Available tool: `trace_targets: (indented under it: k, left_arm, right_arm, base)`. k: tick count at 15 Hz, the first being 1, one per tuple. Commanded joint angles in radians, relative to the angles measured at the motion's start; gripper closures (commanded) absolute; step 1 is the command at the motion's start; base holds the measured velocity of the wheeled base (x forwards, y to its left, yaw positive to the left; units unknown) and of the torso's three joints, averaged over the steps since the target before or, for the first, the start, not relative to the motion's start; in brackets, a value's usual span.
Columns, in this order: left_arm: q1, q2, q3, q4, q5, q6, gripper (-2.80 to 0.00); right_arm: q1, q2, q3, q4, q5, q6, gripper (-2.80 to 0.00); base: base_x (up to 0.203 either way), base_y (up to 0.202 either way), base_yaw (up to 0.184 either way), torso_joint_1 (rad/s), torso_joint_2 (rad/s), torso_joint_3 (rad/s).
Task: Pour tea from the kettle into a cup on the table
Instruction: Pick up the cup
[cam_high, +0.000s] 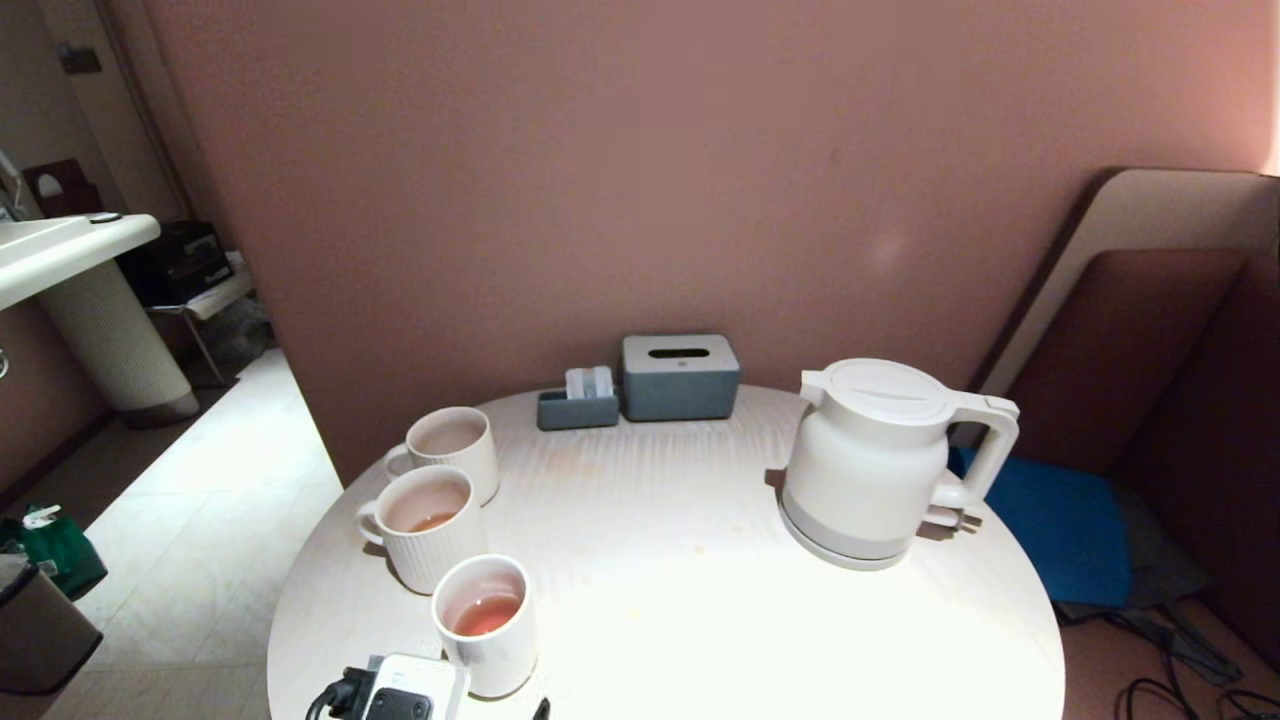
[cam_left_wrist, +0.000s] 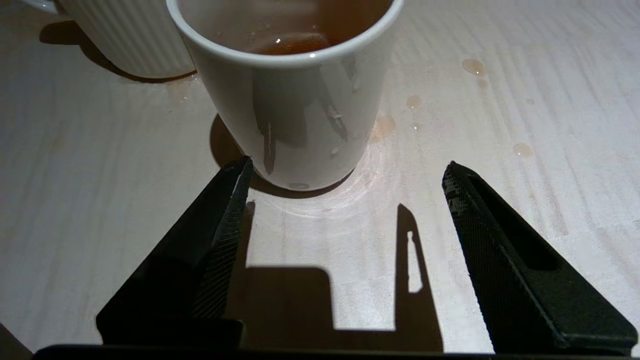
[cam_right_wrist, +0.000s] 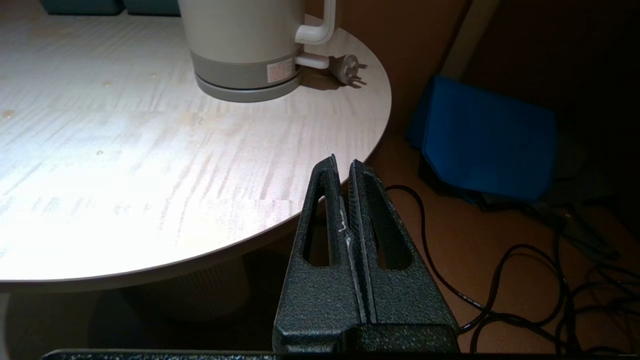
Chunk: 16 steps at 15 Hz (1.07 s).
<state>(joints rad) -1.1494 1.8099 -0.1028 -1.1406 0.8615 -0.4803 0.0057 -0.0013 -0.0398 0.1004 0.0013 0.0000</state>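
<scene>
Just ahead of the left gripper (cam_left_wrist: 345, 170), fingers wide and empty, the cup (cam_left_wrist: 295, 105) stands upright on the table (cam_left_wrist: 525, 125), holding tea (cam_left_wrist: 295, 45). Kettle (cam_high: 872, 460) well apart, nearer the right gripper (cam_right_wrist: 342, 162), pressed closed, empty.

1. The left gripper (cam_high: 400, 700) is cut off by the head view's lower edge.
2. In the right wrist view the kettle (cam_right_wrist: 245, 45) loses its lid and spout past the frame's edge.
3. The label (cam_right_wrist: 279, 71) on the kettle's foot is too small to read.
4. The left wrist view cuts off the far rim of the cup (cam_left_wrist: 295, 105).
</scene>
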Motion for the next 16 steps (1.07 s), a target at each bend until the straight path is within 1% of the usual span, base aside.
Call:
trace_targets:
  k: [1,3,4,5,9,11,13,16]
  left_arm:
    - [0.036,0.007,-0.017,-0.007,0.005,0.006,-2.8]
    - [0.117,0.013,-0.048,-0.007,-0.004,0.029,-2.8]
    - [0.152,0.017,-0.07,-0.007,-0.022,0.045,-2.8]
    - [0.168,0.018,-0.083,-0.007,-0.052,0.056,-2.8]
    - [0.208,0.037,-0.141,-0.008,-0.076,0.092,-2.8]
    - [0.218,0.054,-0.161,-0.008,-0.105,0.118,-2.8]
    - [0.253,0.075,-0.194,-0.009,-0.108,0.126,-2.8]
    - [0.274,0.091,-0.206,-0.01,-0.124,0.135,-2.8]
  right_arm:
    - [0.0,0.001,0.0,0.0,0.0,0.0,0.0]
    - [0.0,0.001,0.0,-0.001,0.0,0.0,0.0]
    - [0.0,0.001,0.0,0.001,0.0,0.0,0.0]
    - [0.0,0.001,0.0,0.001,0.0,0.0,0.0]
    - [0.0,0.001,0.0,-0.001,0.0,0.0,0.0]
    - [0.0,0.001,0.0,-0.001,0.0,0.0,0.0]
    - [0.0,0.001,0.0,0.0,0.0,0.0,0.0]
    - [0.0,0.001,0.0,0.001,0.0,0.0,0.0]
  base:
    - [0.0,0.0,0.0,0.0,0.0,0.0]
    - [0.0,0.0,0.0,0.0,0.0,0.0]
    - [0.0,0.0,0.0,0.0,0.0,0.0]
    - [0.0,0.0,0.0,0.0,0.0,0.0]
    - [0.0,0.0,0.0,0.0,0.0,0.0]
    - [0.0,0.0,0.0,0.0,0.0,0.0]
    - [0.0,0.0,0.0,0.0,0.0,0.0]
    - [0.0,0.0,0.0,0.0,0.0,0.0]
